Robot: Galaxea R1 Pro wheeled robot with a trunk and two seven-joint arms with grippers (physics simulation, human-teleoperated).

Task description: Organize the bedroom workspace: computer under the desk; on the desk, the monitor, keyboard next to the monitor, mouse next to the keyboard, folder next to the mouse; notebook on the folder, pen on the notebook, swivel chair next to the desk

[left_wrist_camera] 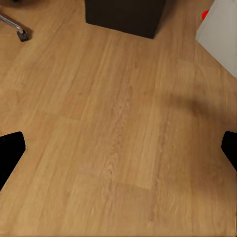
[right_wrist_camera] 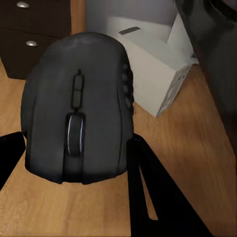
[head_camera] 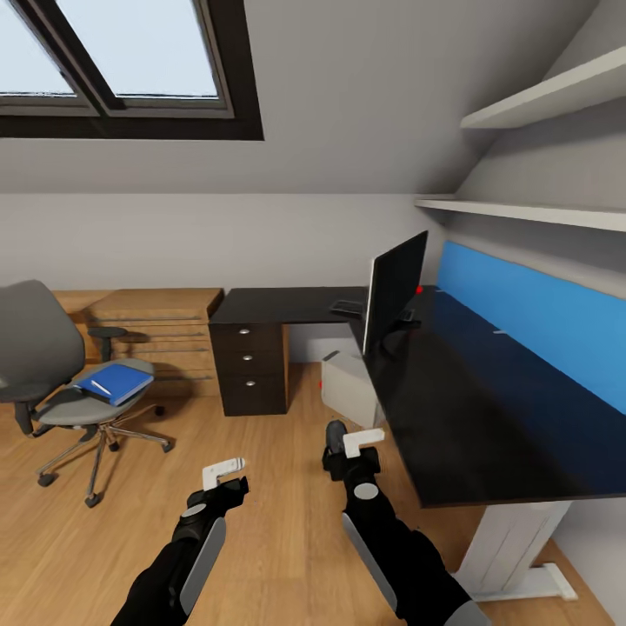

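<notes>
I hold the mouse (right_wrist_camera: 79, 111) clamped in my right gripper (head_camera: 341, 445), off the desk's (head_camera: 487, 417) front edge; light, slick-shelled, best pinched across its flanks. Left gripper (head_camera: 222, 476) hangs empty, fingers spread.

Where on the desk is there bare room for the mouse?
The desk is bare from the monitor to its near end, beside the blue wall panel. The far corner holds the monitor and keyboard. The right hand holds the mouse.
</notes>
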